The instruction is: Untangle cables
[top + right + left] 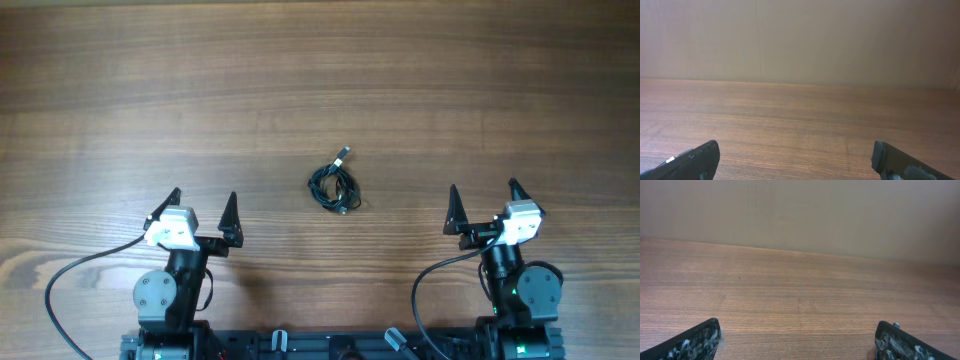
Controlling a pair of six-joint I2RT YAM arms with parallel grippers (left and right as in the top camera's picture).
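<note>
While both arms sit parked at the near edge of the table, the cables lie as one small knotted bundle on the wood, roughly midway between the arms and a little farther out. The silvery plug end pokes out on the far side of the knot.

Left gripper: jaws spread wide, nothing between them. Right gripper: same, wide and empty. Both are well apart from the bundle. Each wrist view shows just a bit of the bundle beside a finger, otherwise only bare wood and a plain wall.

Judgement: no step begun yet. Risks from here:
- The bundle looks tight and the cords thin, so one pinch could take both cords at once, and pulling would then cinch the knot rather than loosen it.
- Jaws closing flat on the wood may skate over a thin cord and miss.
- One arm lifting without the other pinning would likely carry the whole clump.
- A hard tug at the plug end could strain it.
</note>
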